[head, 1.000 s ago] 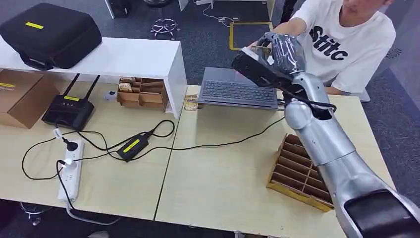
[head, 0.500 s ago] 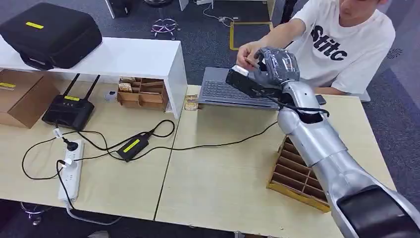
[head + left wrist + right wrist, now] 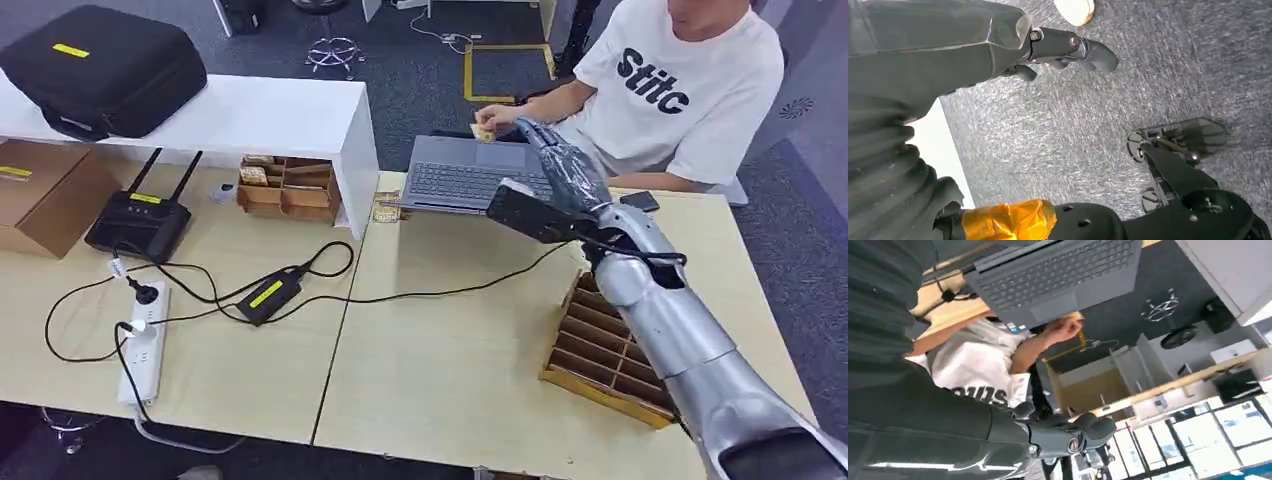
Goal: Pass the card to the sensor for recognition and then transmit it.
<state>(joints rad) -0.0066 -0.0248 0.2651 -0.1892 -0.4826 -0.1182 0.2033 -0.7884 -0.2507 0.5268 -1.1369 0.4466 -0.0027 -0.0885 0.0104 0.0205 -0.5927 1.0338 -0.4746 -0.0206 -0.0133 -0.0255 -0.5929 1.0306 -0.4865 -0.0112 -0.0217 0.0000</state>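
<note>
We saw a wooden divider rack (image 3: 600,345) lying at the right end of the desk (image 3: 450,360), its slots showing nothing inside from the head view. A second wooden divider box (image 3: 285,187) sat under the white shelf (image 3: 230,115), with small tan items in its left compartments. A black case (image 3: 100,65) rested on top of that shelf, and a cardboard box (image 3: 40,195) stood closed at the far left.

The card (image 3: 483,132), small and tan, was in the person's hand (image 3: 497,117) above the far edge of the laptop (image 3: 475,175); we could not tell which way its long axis ran. The right hand (image 3: 562,165) reached out over the laptop just beside it, fingers extended and apart, holding nothing. The left hand (image 3: 1058,47) hung over grey carpet, fingers extended with nothing in them.
</note>
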